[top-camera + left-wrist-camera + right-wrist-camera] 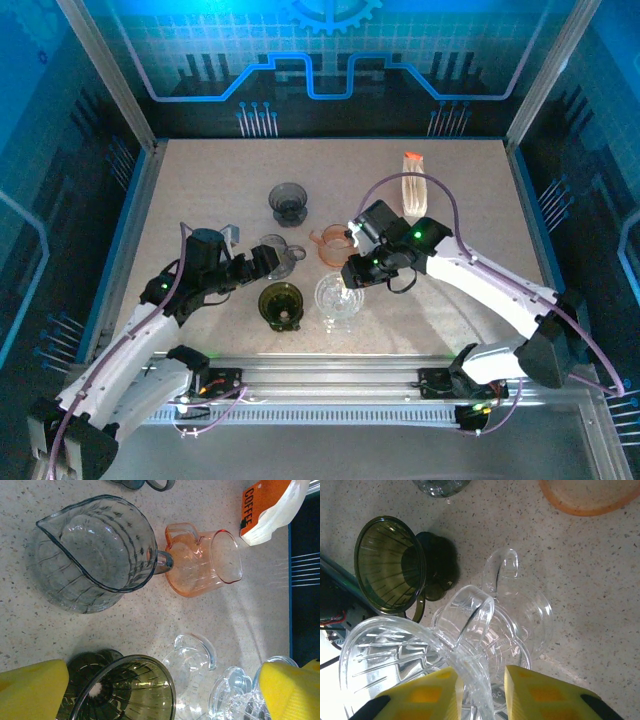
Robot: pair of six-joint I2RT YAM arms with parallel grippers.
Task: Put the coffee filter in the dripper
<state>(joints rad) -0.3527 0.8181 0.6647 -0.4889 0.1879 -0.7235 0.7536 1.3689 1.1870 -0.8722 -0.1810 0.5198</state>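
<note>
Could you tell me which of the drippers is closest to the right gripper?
The clear dripper, beside the green dripper; the right gripper straddles its edge.

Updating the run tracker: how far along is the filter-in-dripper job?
Done: nothing visible; the white filter pack with the orange COFFEE label lies far right, ungripped. In hand: the right gripper straddles the rim of the clear glass dripper, which looks empty; grip unclear. Remaining: fetch a filter, seat it.

Green dripper (281, 304) tight beside clear dripper (339, 297); open table (200, 180) beyond
</note>
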